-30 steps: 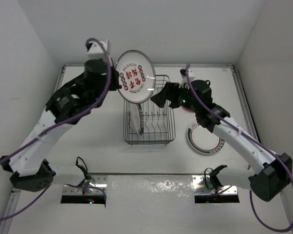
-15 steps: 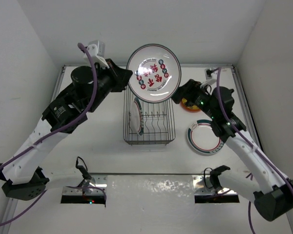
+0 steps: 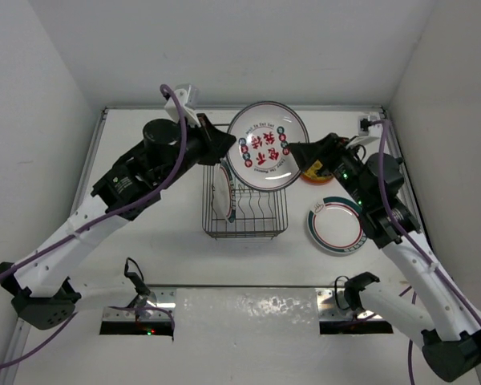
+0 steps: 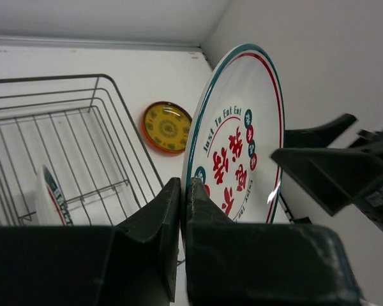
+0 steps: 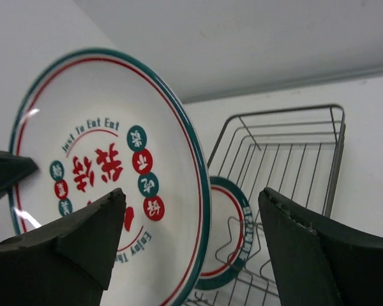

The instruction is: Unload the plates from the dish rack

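A large white plate with red characters and a green-and-red rim [image 3: 268, 146] hangs in the air above the far end of the dish rack [image 3: 247, 210]. My left gripper [image 3: 224, 145] is shut on its left rim, seen up close in the left wrist view [image 4: 184, 191]. My right gripper [image 3: 293, 152] is open, with one finger on each side of the plate's right rim [image 5: 191, 194] and not touching it. Another green-rimmed plate [image 3: 223, 195] stands upright in the rack's left side [image 5: 226, 236].
A white plate with a green and red rim [image 3: 335, 227] lies flat on the table right of the rack. A small amber plate with a patterned centre [image 4: 168, 127] lies past the rack's far right corner, under my right wrist. White walls enclose the table.
The left arm carried the lettered plate rightward and a little lower, over the rack. The right arm rose and moved rightward so its fingers now straddle the plate's right rim.
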### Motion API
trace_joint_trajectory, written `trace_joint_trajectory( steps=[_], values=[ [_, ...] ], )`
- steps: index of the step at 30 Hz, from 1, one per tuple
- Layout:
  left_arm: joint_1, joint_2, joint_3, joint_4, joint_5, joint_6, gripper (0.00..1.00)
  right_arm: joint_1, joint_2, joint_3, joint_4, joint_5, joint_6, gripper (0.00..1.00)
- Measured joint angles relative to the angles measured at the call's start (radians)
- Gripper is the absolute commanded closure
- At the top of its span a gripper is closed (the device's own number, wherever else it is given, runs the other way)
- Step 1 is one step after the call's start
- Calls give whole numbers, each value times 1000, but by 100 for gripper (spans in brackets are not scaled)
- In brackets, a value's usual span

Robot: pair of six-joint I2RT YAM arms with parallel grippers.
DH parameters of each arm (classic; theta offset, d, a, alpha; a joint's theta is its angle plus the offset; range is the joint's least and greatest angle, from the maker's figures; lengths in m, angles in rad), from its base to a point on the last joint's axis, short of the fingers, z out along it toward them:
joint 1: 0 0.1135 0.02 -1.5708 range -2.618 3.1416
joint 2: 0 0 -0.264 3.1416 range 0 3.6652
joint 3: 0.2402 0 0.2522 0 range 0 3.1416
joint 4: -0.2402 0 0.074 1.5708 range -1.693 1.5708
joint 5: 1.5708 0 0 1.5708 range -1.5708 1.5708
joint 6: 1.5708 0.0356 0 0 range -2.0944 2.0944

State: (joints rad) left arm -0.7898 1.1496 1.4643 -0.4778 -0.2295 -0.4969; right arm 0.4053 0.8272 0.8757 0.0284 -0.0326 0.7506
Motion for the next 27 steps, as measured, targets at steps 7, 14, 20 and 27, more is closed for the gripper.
trace_joint_trajectory(
  steps=[7,14,20,27],
  values=[
    [5,8,-47,69,71,1,92,1,61,19,-68,-40,-11,100],
    [23,46,-98,123,77,-23,13,3,-65,53,-225,90,2,100],
    [19,103,-81,121,9,-3,2,1,-166,49,-570,349,37,100],
    [19,132,-46,-63,-151,43,2,-1,-350,16,-856,760,106,100]
  ],
)
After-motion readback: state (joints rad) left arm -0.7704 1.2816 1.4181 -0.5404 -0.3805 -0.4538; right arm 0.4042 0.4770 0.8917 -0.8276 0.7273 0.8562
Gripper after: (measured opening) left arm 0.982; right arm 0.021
